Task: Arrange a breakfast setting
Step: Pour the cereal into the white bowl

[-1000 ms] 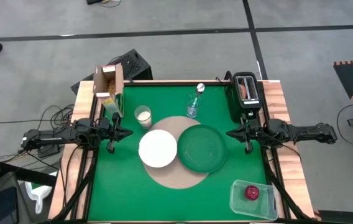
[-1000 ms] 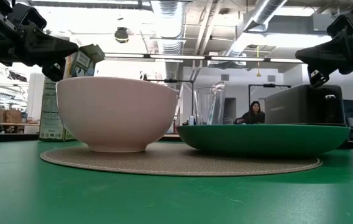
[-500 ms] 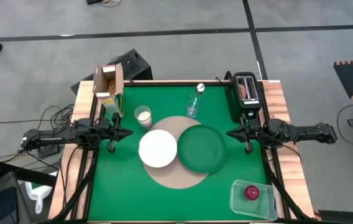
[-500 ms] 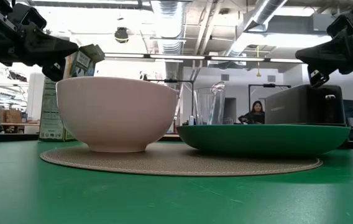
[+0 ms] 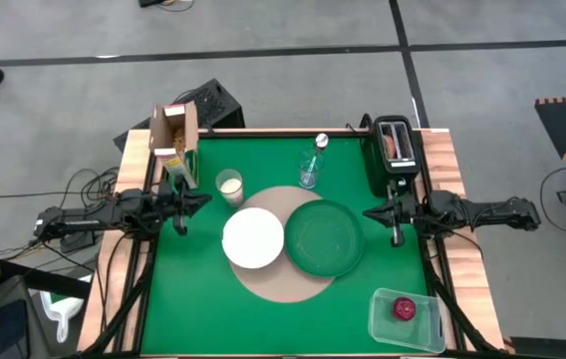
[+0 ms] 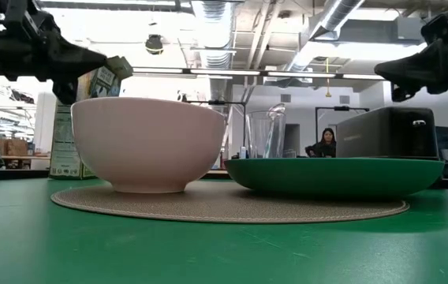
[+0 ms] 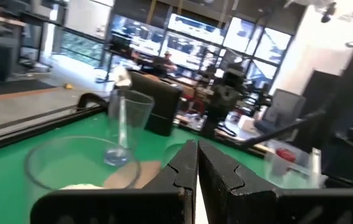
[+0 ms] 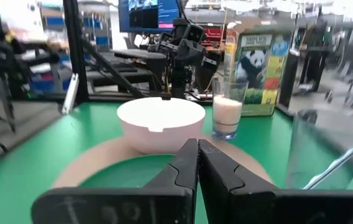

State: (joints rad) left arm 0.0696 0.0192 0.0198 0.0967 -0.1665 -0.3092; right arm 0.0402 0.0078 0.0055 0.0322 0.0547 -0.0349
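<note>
We saw a green table [image 5: 193, 319] from above, with one dark arm at each side edge. The left gripper [image 5: 182, 225] hung over the left edge, its jaws pressed together and holding nothing. The right gripper [image 5: 397, 237] hung over the right edge, jaws likewise together and empty.

Between the two sets of jaws lay the round tan mat [image 5: 285, 284]. On it, nearer the left jaws, sat the white round bowl [image 5: 253, 238]; touching or just beside it, nearer the right jaws, sat the larger green plate [image 5: 323, 237].

Just ahead of the left jaws and beyond the bowl stood the white cup [image 5: 229, 185], with a cereal box [image 5: 175, 140] near it. The clear glass [image 5: 309, 170] stood beyond the mat, a metal spoon [image 5: 320, 143] leaning in it.

Beyond the right jaws stood a black toaster [image 5: 395, 152] holding the round bread [image 5: 391, 146]. On their near side, a clear container [image 5: 404, 319] held the small red fruit [image 5: 404, 309].
</note>
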